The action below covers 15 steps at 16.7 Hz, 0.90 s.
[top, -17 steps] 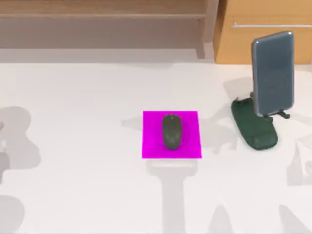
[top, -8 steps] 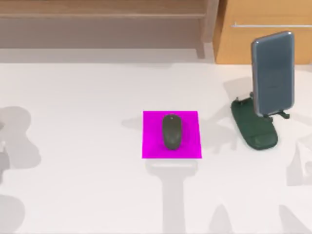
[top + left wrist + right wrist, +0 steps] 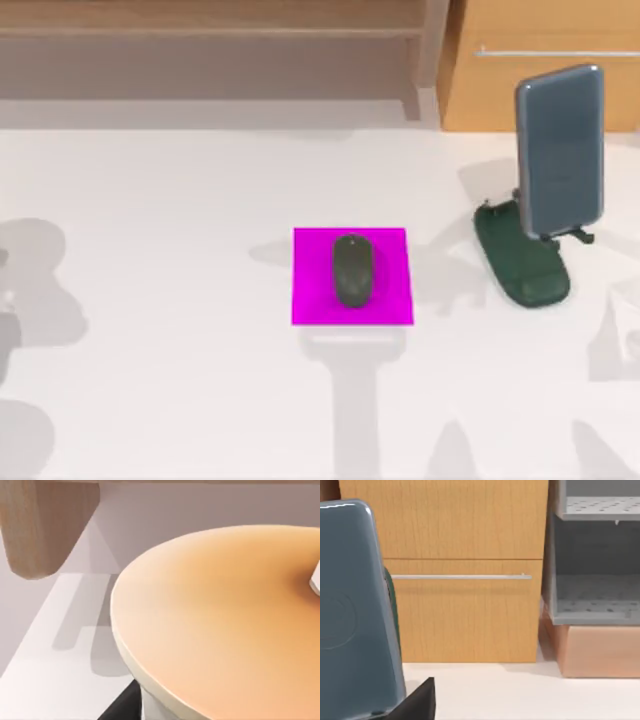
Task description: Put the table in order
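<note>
where mouse (image 3: 352,270) rests, table (image 3: 180,400) spreads.

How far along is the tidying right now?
Not done yet, though the mouse lies centred on the magenta pad, and the phone stands upright in its green stand at the table's right side, before the wooden cabinet. A round orange object still in the left hand. What else remains is unclear; nothing else looks out of place.

Dark mouse (image 3: 352,270) on magenta pad (image 3: 385,300); phone (image 3: 560,150) upright in green stand (image 3: 520,265).
</note>
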Tool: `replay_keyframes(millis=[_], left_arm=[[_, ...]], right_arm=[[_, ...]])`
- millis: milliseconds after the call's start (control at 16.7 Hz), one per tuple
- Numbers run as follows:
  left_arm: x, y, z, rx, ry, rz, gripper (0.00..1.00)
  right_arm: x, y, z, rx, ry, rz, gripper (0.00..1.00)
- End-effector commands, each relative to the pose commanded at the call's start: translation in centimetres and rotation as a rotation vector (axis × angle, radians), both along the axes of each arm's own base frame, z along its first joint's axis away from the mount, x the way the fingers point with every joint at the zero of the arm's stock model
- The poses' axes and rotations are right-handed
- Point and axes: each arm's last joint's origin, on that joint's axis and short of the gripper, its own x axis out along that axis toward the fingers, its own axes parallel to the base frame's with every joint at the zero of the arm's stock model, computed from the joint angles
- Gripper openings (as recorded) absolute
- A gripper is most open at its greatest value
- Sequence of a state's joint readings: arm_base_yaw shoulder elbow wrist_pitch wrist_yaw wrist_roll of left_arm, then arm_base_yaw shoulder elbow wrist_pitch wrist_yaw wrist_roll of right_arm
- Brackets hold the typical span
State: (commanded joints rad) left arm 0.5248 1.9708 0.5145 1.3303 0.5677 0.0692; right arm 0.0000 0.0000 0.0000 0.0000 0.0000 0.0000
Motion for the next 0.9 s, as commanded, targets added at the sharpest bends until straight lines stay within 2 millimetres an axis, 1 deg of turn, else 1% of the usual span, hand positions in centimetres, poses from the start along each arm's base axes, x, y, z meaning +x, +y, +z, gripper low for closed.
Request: replay_keyframes(millis=[180, 420, 540, 600, 720, 900], left_arm=[[0.0, 0.0, 0.5, 0.0, 0.0, 0.0, 0.0], [0.0, 0.0, 0.4, 0.0, 0.002, 0.0, 0.0], [0.9, -0.5, 1.6, 0.02, -0.045, -0.032, 0.0], [1.5, -1.2, 2.5, 0.029, -0.073, -0.061, 0.0], [3.1, -3.1, 4.5, 0.034, -0.126, -0.135, 0.0], [5.6, -7.2, 7.7, 0.013, -0.183, -0.258, 0.0]], right_arm=[[0.0, 0.0, 0.0, 0.0, 0.0, 0.0, 1.0], [0.0, 0.0, 0.0, 0.0, 0.0, 0.0, 1.0], [0.0, 0.0, 0.0, 0.0, 0.0, 0.0, 1.0], [0.0, 0.0, 0.0, 0.0, 0.0, 0.0, 1.0], [0.0, 0.0, 0.0, 0.0, 0.0, 0.0, 1.0], [0.0, 0.0, 0.0, 0.0, 0.0, 0.0, 1.0]])
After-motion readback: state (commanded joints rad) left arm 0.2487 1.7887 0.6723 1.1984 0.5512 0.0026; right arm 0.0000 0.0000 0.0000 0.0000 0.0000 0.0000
